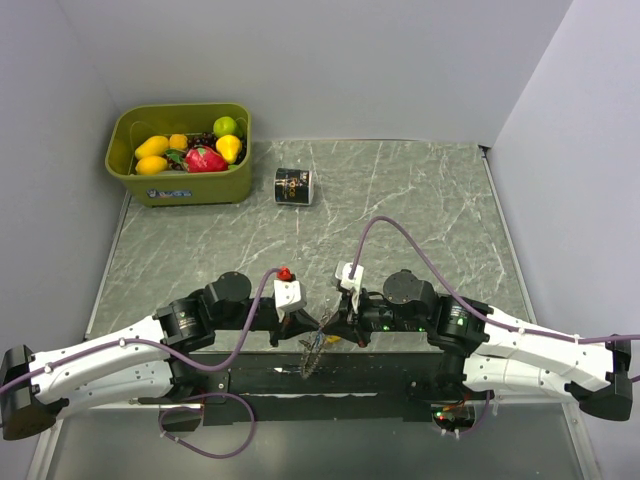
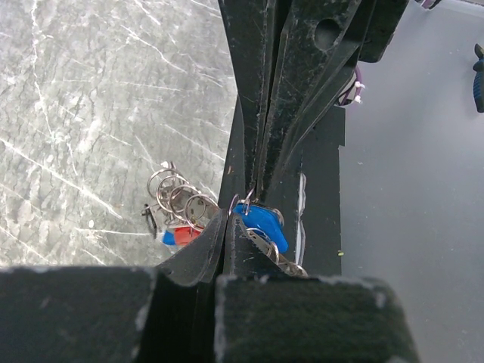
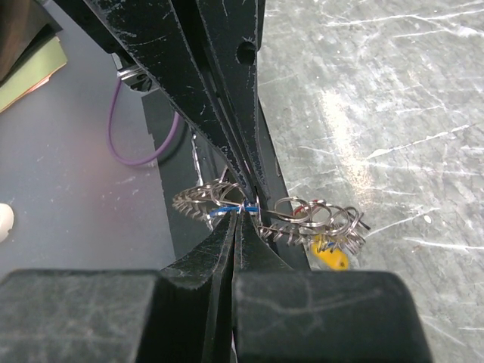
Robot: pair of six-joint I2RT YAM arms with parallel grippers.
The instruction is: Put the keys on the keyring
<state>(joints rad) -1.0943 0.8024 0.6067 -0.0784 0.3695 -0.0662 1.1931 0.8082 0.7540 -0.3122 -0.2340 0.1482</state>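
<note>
The keyring (image 1: 313,355), a thin ring fringed with silver keys, hangs between both grippers over the table's near edge. It also shows in the right wrist view (image 3: 198,201). My left gripper (image 1: 318,326) is shut on the keyring's wire, its tips (image 2: 229,214) tight together. A key with a blue head (image 2: 262,228) sits right beside those tips. My right gripper (image 1: 336,322) is shut on that blue key where it meets the ring, and the key shows edge-on at its tips (image 3: 240,212). The two grippers touch tip to tip.
A bunch of small split rings (image 2: 176,194) with red and blue tags hangs beside the keyring, and a yellow tag (image 3: 331,259) hangs with it. A green bin of toy fruit (image 1: 180,186) and a small black can (image 1: 293,186) stand at the back left.
</note>
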